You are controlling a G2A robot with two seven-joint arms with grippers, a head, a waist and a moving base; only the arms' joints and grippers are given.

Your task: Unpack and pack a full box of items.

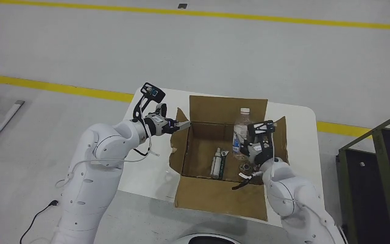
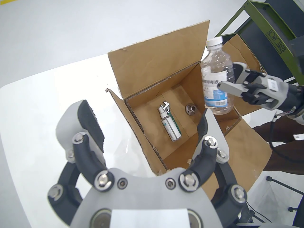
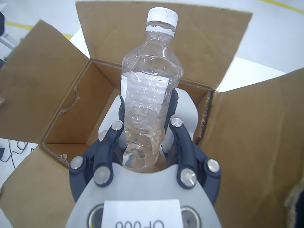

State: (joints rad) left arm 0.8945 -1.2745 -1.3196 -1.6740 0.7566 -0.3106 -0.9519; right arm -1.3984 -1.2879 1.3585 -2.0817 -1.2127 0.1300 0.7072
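**A:** Where is the water bottle?

**B:** The clear water bottle [image 1: 243, 127], white-capped, stands roughly upright in the right gripper [image 3: 148, 100]. Its two fingers pinch the bottle's lower body from both sides. In the top view it sits just right of centre, over the right-hand side of the open cardboard box [image 1: 228, 110].

**A:** And the box itself?

**B:** It rests on the white table [image 1: 301, 122] in the middle of the frame, with its flaps folded outward.

**A:** What's inside?

**B:** A small spray bottle [image 2: 169, 125] lies flat on the box floor. A wrench [image 2: 166, 106] lies against it, its head by the nozzle end. A round metal flange [image 2: 190, 109] sits near them but apart.

**A:** And the other arm?

**B:** In the top view, the left gripper [image 2: 144, 110] hangs left of centre, at the box's left edge. Its fingers are spread wide with nothing between them.
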